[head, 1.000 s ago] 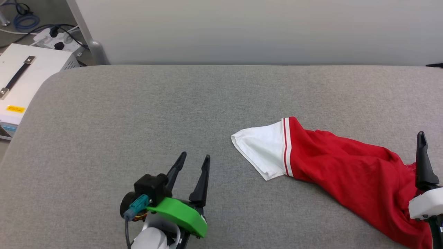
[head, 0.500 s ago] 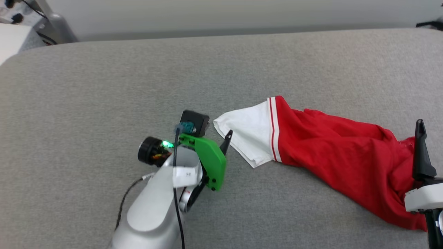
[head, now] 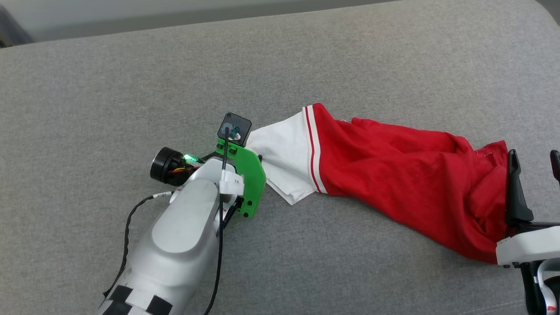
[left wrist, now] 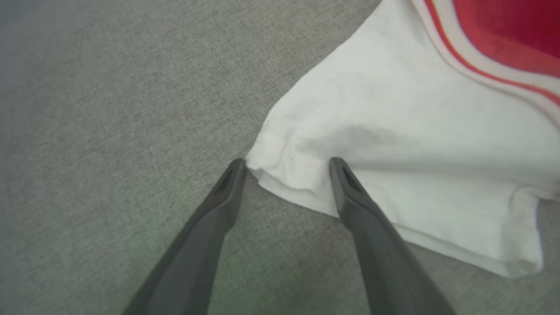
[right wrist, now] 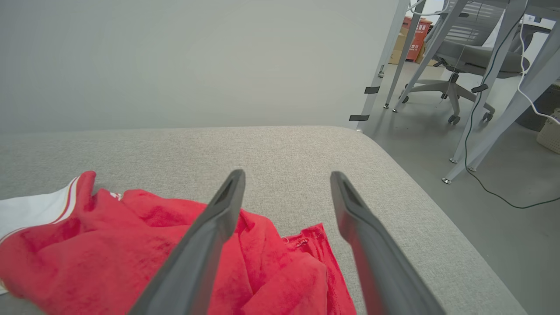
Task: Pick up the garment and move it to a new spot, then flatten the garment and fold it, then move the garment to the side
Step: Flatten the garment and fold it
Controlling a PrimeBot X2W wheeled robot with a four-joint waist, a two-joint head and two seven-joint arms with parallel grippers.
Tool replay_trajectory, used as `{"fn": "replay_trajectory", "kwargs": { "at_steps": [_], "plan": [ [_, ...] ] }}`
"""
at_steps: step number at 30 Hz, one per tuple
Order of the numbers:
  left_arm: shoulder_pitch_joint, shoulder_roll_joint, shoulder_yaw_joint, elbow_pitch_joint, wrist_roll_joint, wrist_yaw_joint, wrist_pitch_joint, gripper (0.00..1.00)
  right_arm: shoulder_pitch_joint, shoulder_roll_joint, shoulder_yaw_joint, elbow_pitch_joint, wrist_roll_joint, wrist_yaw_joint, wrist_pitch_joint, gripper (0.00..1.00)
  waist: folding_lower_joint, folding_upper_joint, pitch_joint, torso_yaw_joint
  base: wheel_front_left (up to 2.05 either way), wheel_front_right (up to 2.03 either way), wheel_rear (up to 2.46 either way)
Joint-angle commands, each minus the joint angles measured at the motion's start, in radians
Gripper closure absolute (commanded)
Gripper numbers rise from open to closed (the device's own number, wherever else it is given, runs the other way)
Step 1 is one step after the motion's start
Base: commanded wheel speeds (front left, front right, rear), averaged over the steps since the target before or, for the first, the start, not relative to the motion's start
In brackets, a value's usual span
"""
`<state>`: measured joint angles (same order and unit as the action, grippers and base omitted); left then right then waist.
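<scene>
From the head, the fingers of the left gripper (left wrist: pixel 284 162) lie hidden under its own green mount (head: pixel 248 177) — the right gripper (head: pixel 534 153) is cut by the frame edge, its outer finger a sliver. The garment (head: pixel 393 170) loses its right end behind that gripper's white body (head: pixel 525 251); its red part blurs in the left wrist view.

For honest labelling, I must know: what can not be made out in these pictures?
- Head view: left gripper fingertips, hidden under its green plastic bracket.
- Head view: crumpled red-and-white jersey T-shirt, lower end covered by right gripper mount; one finger cut by the right edge.
</scene>
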<state>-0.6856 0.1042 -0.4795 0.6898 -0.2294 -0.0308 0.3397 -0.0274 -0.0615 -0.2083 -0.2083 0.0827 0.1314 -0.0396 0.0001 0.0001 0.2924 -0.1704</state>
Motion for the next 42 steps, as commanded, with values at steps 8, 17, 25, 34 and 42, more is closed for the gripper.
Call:
{"fn": "replay_trajectory", "kwargs": {
  "at_steps": [8,17,25,34,42],
  "plan": [
    [-0.013,0.001,-0.001,0.08,-0.032,-0.021,-0.025,1.0,-0.019,0.003,0.002,0.017,-0.018,-0.001,-0.008,0.0,-0.0001,-0.0001,-0.008,0.013,0.0,0.0,0.0],
    [-0.028,0.054,0.097,0.043,-0.084,0.03,-0.203,1.0,-0.006,-0.02,-0.003,0.023,-0.015,-0.001,0.013,0.0,-0.0001,-0.0001,-0.078,0.106,0.0,0.0,0.0],
    [0.043,0.139,0.17,-0.062,-0.136,0.045,-0.255,1.0,0.021,-0.023,-0.017,0.031,-0.015,-0.001,0.038,0.0,-0.0001,-0.0001,-0.132,0.197,0.0,0.0,0.0],
    [0.36,0.162,0.213,-0.217,-0.24,0.067,-0.181,1.0,0.048,-0.016,-0.022,0.059,-0.013,-0.001,0.059,0.0,-0.0001,-0.0001,-0.167,0.253,0.0,0.0,0.0],
    [0.487,0.142,0.175,-0.292,-0.239,0.093,-0.158,0.0,0.054,-0.01,-0.023,0.092,-0.014,-0.001,0.084,0.0,-0.0001,-0.0001,-0.178,0.272,0.0,0.0,0.0]
  ]
}}
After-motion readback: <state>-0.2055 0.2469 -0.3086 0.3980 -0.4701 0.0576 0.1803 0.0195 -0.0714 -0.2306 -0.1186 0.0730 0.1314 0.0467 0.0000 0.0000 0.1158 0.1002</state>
